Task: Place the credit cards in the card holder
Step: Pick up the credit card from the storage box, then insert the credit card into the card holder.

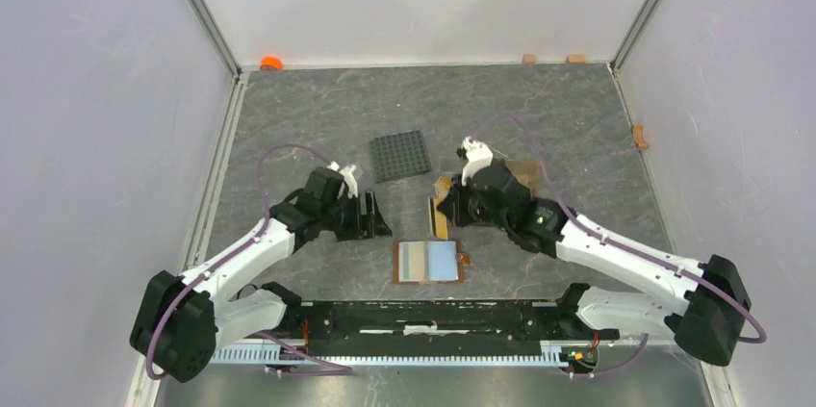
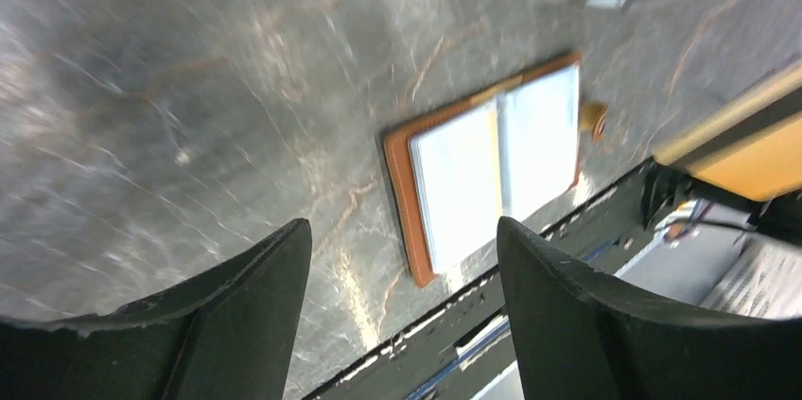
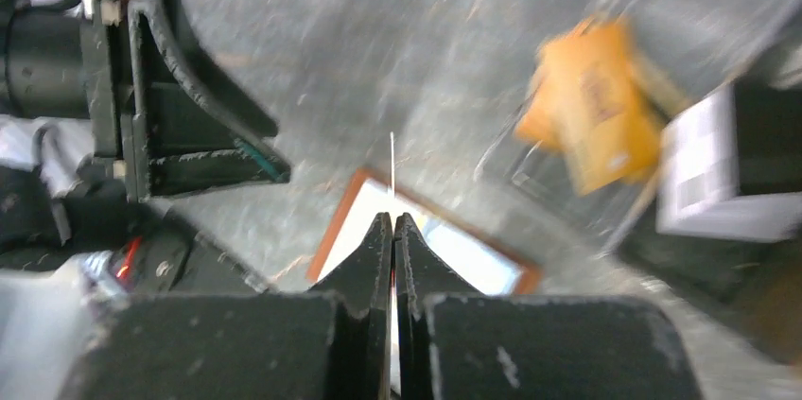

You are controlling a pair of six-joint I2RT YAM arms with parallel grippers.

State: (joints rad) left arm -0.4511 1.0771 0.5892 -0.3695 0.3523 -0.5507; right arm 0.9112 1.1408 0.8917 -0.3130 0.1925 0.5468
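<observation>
Your workspace was a dark grey marbled tabletop (image 1: 318, 109) boxed in by plain white walls (image 1: 96, 89) with aluminium posts in the far corners. A small orange object (image 1: 271, 63) sat at the far left corner, and little wooden blocks (image 1: 528, 59) lay along the far and right edges. A dark grey studded square plate (image 1: 400, 155) lay flat near the middle of the table.

The flat brown leather card holder (image 1: 395, 263) lay open near the 6 o'clock edge, just ahead of the arm bases. In the overhead view its long axis ran from 9 to 3 o'clock, and its small snap tab (image 1: 465, 259) pointed to 3 o'clock. Inside it a grey plastic card (image 1: 412, 261) lay on the 9 o'clock side, with a light blue plastic card (image 1: 443, 260) on the 3 o'clock side. The studded plate lay at about 11 o'clock from the holder.

You had the left gripper (image 1: 370, 215) at 10 o'clock from the holder, with its fingers spread wide and nothing between them. You had the right gripper (image 3: 392, 220) at about 12 o'clock from the holder, above its far edge. Its fingers were pressed together on a thin golden-yellow plastic credit card (image 3: 392, 164) with a black stripe. That card showed its face in the overhead view, and its long axis ran from 12 to 6 o'clock. A clear amber-tinted stand (image 1: 524, 172) stood mostly hidden behind your right arm, at 2 o'clock from the holder.
</observation>
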